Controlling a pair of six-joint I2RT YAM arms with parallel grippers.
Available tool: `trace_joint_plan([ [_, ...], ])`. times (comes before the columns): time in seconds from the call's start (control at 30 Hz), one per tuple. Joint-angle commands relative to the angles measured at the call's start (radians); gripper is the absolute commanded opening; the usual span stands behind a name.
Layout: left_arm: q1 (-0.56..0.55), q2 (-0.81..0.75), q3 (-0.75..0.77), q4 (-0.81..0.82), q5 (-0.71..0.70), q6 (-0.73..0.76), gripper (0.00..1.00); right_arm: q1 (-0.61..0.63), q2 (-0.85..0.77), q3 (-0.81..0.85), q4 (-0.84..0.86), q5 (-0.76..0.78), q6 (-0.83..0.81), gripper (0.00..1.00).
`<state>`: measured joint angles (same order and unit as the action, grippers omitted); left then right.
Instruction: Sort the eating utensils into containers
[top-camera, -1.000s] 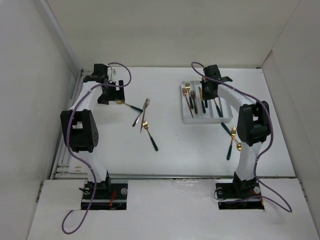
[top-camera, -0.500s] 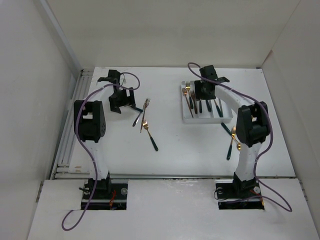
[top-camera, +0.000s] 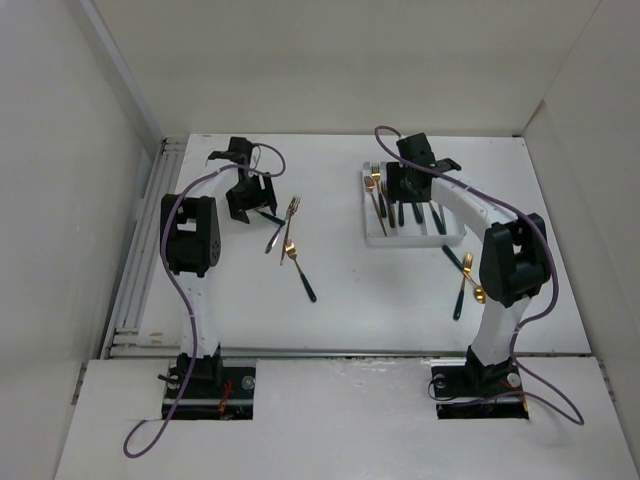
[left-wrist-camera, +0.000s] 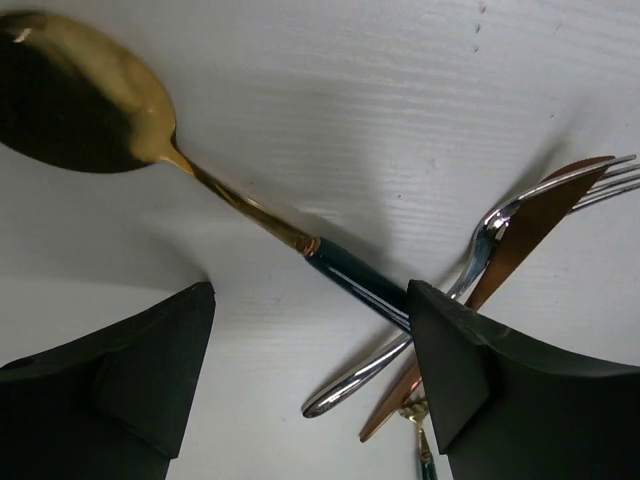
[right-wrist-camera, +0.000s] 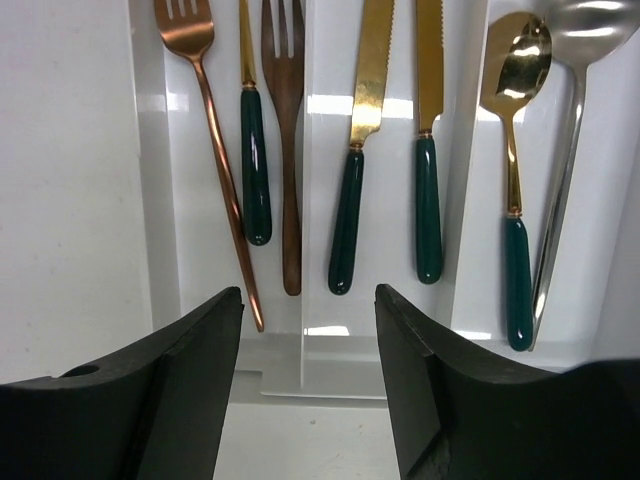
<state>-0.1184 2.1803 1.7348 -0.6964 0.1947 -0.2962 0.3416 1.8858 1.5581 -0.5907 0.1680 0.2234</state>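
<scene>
Tray (right-wrist-camera: 300, 372) count, right wrist view: 7 utensils in 3 compartments.
- 9 o'clock compartment: 3. Copper fork (right-wrist-camera: 215, 170), lying slanted; green-handled gold piece (right-wrist-camera: 255, 170), head cut off by the frame; dark copper fork (right-wrist-camera: 288, 150).
- middle: 2 gold knives with green handles (right-wrist-camera: 350, 200) (right-wrist-camera: 428, 190).
- 3 o'clock compartment: 2. Gold spoon with green handle (right-wrist-camera: 515, 240) and silver spoon (right-wrist-camera: 560, 200), side by side.

Right gripper (right-wrist-camera: 308, 300) hangs over the tray's far half, fingers spread, nothing between them.

In the top view the tray sits at 2 o'clock from table centre.

Loose pile at 9 o'clock from centre, 4 pieces: gold spoon with green handle (left-wrist-camera: 240, 200), silver fork (left-wrist-camera: 480, 250), copper knife (left-wrist-camera: 520, 230) crossed under the fork, and a green-handled gold fork (top-camera: 298, 265) trailing off toward 5 o'clock.

Left gripper (left-wrist-camera: 310, 290) is low over the spoon, fingers parted, not clamped. The spoon's handle runs between them toward the right finger (left-wrist-camera: 470, 380), and its end is hidden behind that finger.

A second loose group (top-camera: 465, 285) lies at 4 o'clock, beside the right arm and partly hidden by it — looks like 3, can't confirm.
</scene>
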Motion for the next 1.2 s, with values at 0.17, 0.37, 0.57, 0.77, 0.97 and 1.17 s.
trace_joint_plan([
  [0.17, -0.018, 0.085, 0.011, -0.022, -0.140, 0.008, 0.41, 0.000, -0.076, -0.027, 0.035, -0.001, 0.027, 0.61],
  [0.37, 0.005, 0.053, -0.053, -0.031, -0.163, 0.029, 0.24, 0.000, -0.085, -0.036, 0.035, -0.001, 0.027, 0.61],
  [0.57, 0.036, 0.044, -0.063, -0.067, -0.199, 0.092, 0.00, 0.000, -0.112, -0.055, 0.045, -0.001, 0.027, 0.61],
  [0.77, 0.045, -0.014, -0.113, -0.037, -0.146, 0.132, 0.00, 0.000, -0.140, -0.064, 0.045, -0.001, 0.027, 0.61],
  [0.97, 0.034, -0.163, -0.014, 0.046, -0.055, 0.200, 0.00, 0.083, -0.278, -0.125, 0.162, -0.151, -0.027, 0.77],
  [1.17, 0.014, -0.292, 0.045, 0.152, 0.012, 0.201, 0.00, 0.318, -0.334, -0.216, 0.466, -0.286, 0.112, 1.00],
])
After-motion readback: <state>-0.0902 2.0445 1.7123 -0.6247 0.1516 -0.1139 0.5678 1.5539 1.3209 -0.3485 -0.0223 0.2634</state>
